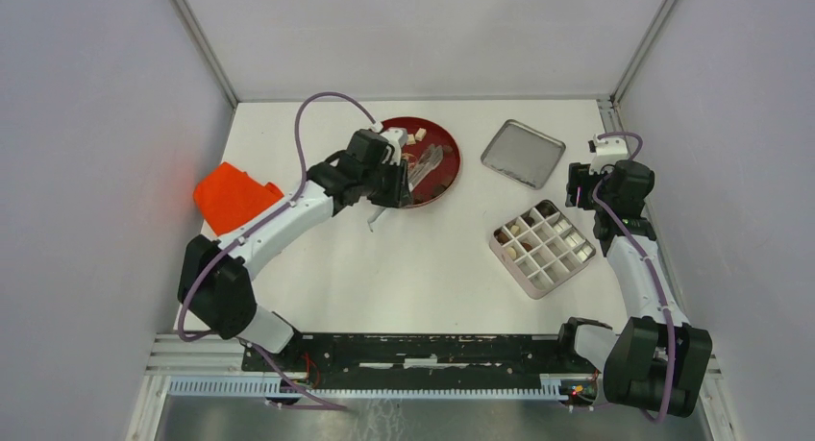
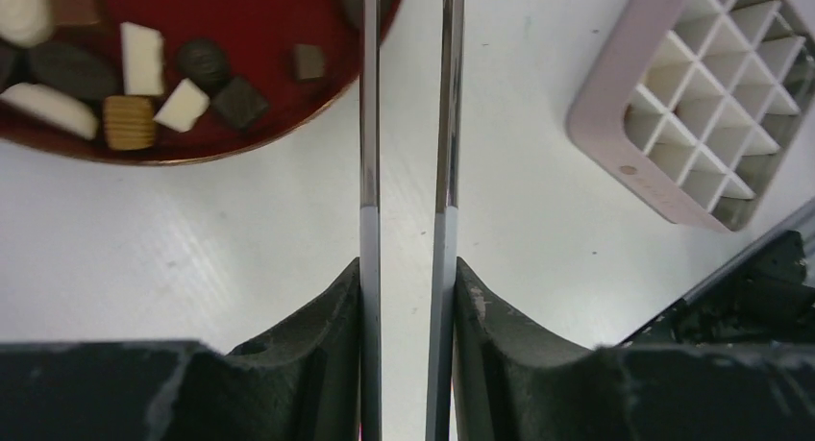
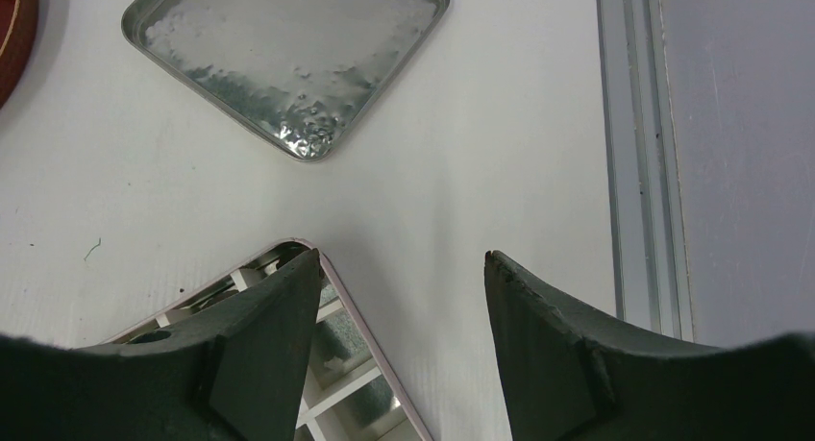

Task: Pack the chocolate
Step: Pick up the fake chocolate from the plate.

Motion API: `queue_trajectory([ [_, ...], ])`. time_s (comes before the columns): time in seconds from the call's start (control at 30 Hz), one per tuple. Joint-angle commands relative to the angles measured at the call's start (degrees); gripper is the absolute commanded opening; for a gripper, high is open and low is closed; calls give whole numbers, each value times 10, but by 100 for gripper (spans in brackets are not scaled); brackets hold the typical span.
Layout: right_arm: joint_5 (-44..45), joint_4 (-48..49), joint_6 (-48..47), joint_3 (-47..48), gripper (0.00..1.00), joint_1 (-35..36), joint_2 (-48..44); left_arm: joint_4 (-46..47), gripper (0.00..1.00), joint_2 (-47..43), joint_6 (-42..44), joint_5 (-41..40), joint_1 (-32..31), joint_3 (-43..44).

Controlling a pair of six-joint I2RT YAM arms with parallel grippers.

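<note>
The chocolate (image 2: 144, 61), small dark, tan and cream pieces, lies on the red plate (image 2: 259, 18) at the far middle of the table (image 1: 420, 134). My left gripper (image 2: 407, 263) is shut on metal tweezers (image 2: 370, 172), whose two arms stand apart and reach over the plate's near edge; their tips are over the plate. The pink grid box (image 1: 509, 263) on the right holds a few pieces (image 1: 514, 232) in its left cells. My right gripper (image 3: 402, 258) is open and empty, above the box's far right corner (image 3: 348, 297).
A square metal tray (image 1: 522, 153) lies beyond the box, also in the right wrist view (image 3: 288, 57). An orange object (image 1: 234, 196) sits at the left by the wall. An aluminium rail (image 3: 639, 172) runs along the right edge.
</note>
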Motion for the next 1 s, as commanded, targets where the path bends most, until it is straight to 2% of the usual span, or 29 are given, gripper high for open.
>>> queue_trajectory([
  [0.0, -1, 10, -5, 7, 69, 3, 3, -18, 40, -5, 55, -20, 49, 2],
  [0.23, -4, 9, -5, 7, 69, 3, 5, -13, 40, 58, 81, -13, 91, 46],
  [0.43, -1, 10, -6, 7, 69, 3, 4, -27, 40, 145, 129, 15, 93, 110],
  [0.97, -1, 9, -6, 7, 69, 5, 6, -58, 41, 250, 229, 15, 101, 216],
])
